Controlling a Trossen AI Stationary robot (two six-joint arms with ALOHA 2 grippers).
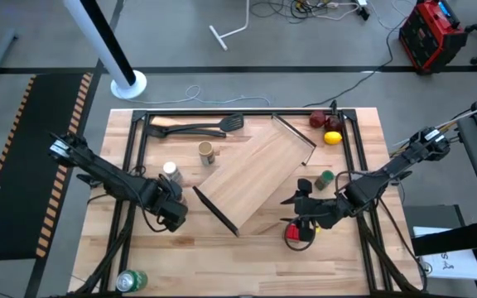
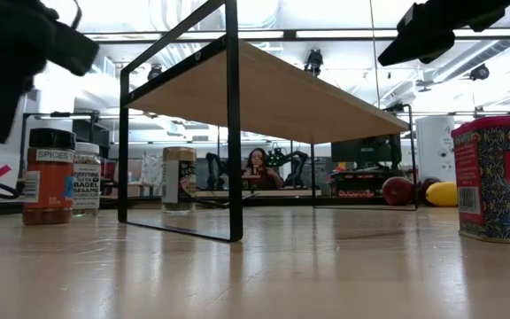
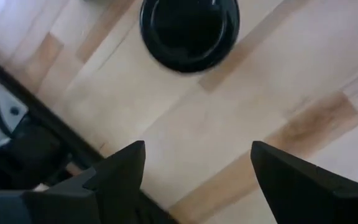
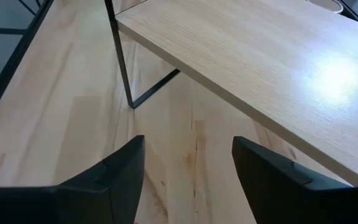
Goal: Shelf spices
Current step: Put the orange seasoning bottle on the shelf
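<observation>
The shelf, a pale wooden board on thin black end bars, stands slantwise at mid table. My left gripper hovers open by its left end, and the black-capped jar stands on the table just ahead of the fingers. Upright near it are the white-capped jar and the tan cylinder. My right gripper hangs open off the shelf's right end. The red tin is just below it and the green jar is beside it. In the right wrist view the open fingers face the shelf's edge.
A black tube frame rings the work area. Black spatulas lie at the far side. A yellow lemon and dark red fruit sit in the far right corner. A green can stands at the near left.
</observation>
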